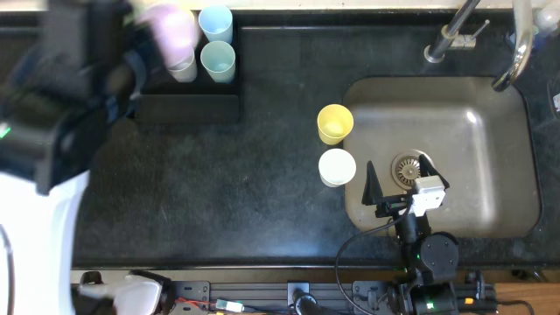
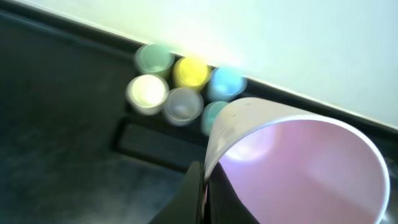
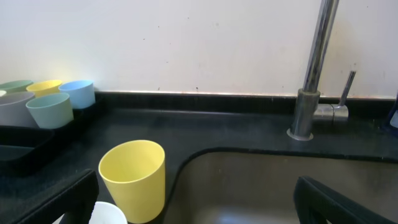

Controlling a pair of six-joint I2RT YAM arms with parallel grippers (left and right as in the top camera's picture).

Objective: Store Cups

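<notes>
My left gripper (image 2: 206, 198) is shut on the rim of a pink cup (image 2: 298, 168), held tilted in the air above the black tray (image 1: 188, 109) at the counter's back left. The pink cup (image 1: 171, 31) hangs over the tray's left part. Several cups stand in the tray, among them a blue one (image 1: 215, 22), a teal one (image 1: 218, 59) and a grey one (image 2: 183, 104). A yellow cup (image 1: 334, 123) and a white cup (image 1: 337, 166) stand upright on the counter beside the sink's left rim. My right gripper (image 1: 398, 179) is open over the sink, facing the yellow cup (image 3: 132, 177).
The steel sink (image 1: 490, 175) takes up the right side, with its drain (image 1: 408, 168) near my right gripper. A faucet (image 1: 455, 35) stands behind it at the wall. Dark counter (image 1: 236, 192) stretches between the tray and the sink.
</notes>
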